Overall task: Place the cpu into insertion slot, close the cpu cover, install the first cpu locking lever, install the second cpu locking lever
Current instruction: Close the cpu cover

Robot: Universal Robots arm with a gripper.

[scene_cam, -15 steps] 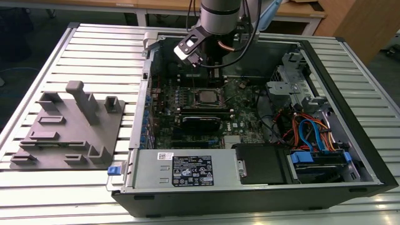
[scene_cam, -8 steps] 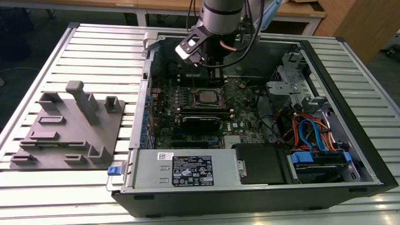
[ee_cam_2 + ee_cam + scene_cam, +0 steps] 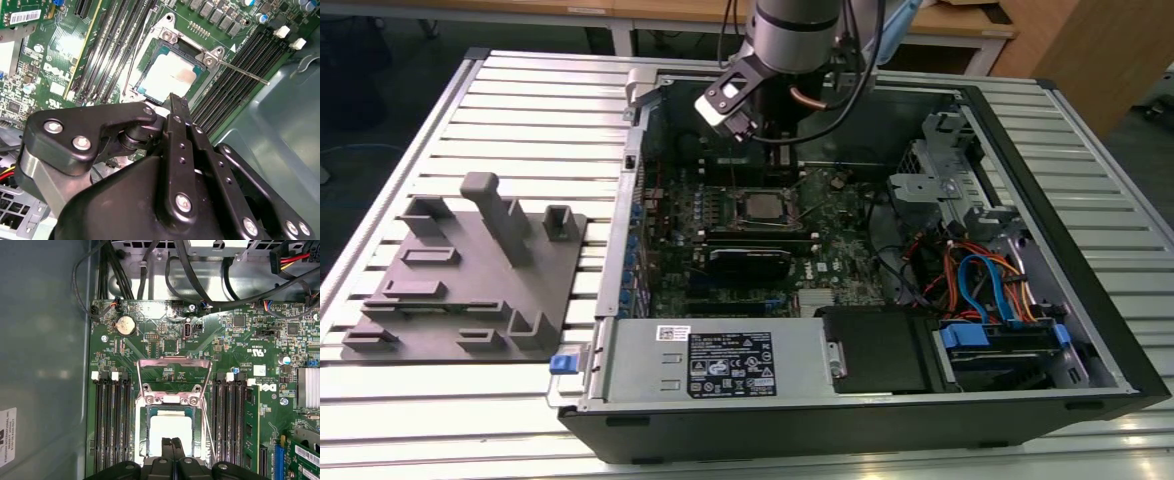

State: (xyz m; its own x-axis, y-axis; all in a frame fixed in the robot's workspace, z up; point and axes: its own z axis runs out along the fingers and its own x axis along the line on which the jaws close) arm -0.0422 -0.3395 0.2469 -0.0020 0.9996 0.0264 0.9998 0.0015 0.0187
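Note:
The cpu (image 3: 171,426) lies flat in the insertion slot (image 3: 141,399) with its pale silver face up; in the second wrist view the cpu (image 3: 167,75) reflects the light. The cpu cover (image 3: 202,420) stands open at the socket's far edge as a silver frame. Both locking levers are unlatched: one wire lever (image 3: 172,361) stands up off the board, and a straight lever rod (image 3: 240,70) sticks out sideways. My gripper (image 3: 171,441) is shut with nothing in it, its tips (image 3: 178,100) pressed together just above the socket's edge. From outside, my gripper (image 3: 771,150) hangs over the socket (image 3: 761,207).
The open computer case (image 3: 1067,250) walls in the motherboard. Long black memory slots (image 3: 112,425) flank the socket. Black cables (image 3: 200,285) cross the board's edge. Outside stand a power supply (image 3: 720,360), a drive bay with blue cables (image 3: 987,290) and a grey fixture plate (image 3: 467,270).

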